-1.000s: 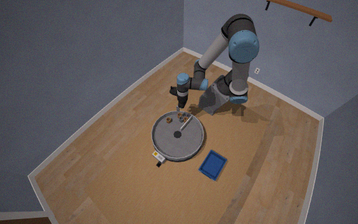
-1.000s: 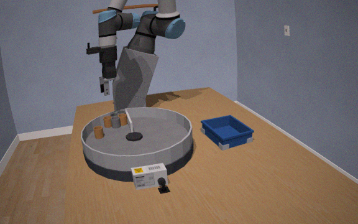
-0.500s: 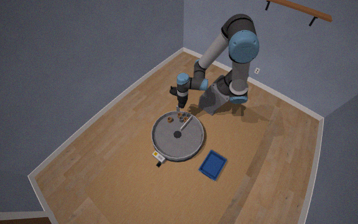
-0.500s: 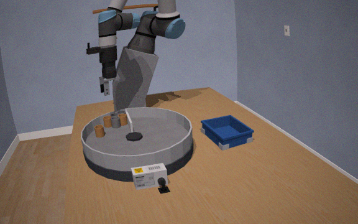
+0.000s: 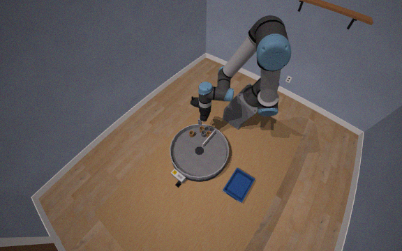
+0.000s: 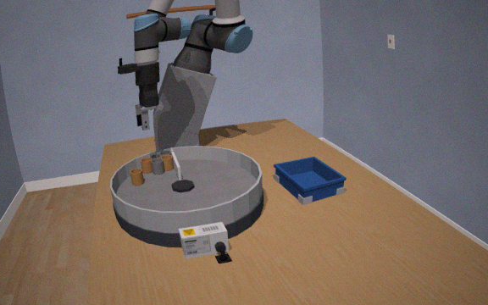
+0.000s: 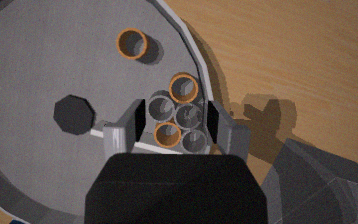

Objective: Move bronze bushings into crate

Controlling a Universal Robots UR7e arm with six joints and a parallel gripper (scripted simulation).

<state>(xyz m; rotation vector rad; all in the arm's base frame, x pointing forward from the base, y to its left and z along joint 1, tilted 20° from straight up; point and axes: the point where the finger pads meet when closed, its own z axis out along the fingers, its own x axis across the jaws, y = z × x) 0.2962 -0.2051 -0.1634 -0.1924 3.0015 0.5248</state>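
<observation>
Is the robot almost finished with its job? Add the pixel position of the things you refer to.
Not yet. The blue crate (image 5: 239, 185) (image 6: 310, 180) has no bushings inside, so nothing looks done. The tool (image 5: 202, 123) (image 6: 142, 127) (image 7: 176, 112) is open and holds nothing. Three bronze bushings sit on the turntable (image 5: 199, 165) (image 6: 214, 201) (image 7: 35, 60). Two still need to go into the crate, then the tool must move clear.

"Anything to read in there?"

"Only on the small white rectangular box (image 5: 178, 175) (image 6: 203, 240) beside the round grey turntable (image 5: 225, 153) (image 6: 185, 220): a yellow label with a dark triangle-like mark, and barcode-like stripes on top."

"And its front?"

"A pale label with dark lines of print, too small and blurred to make out."

"Brands, numbers?"

"None I can read."
</observation>
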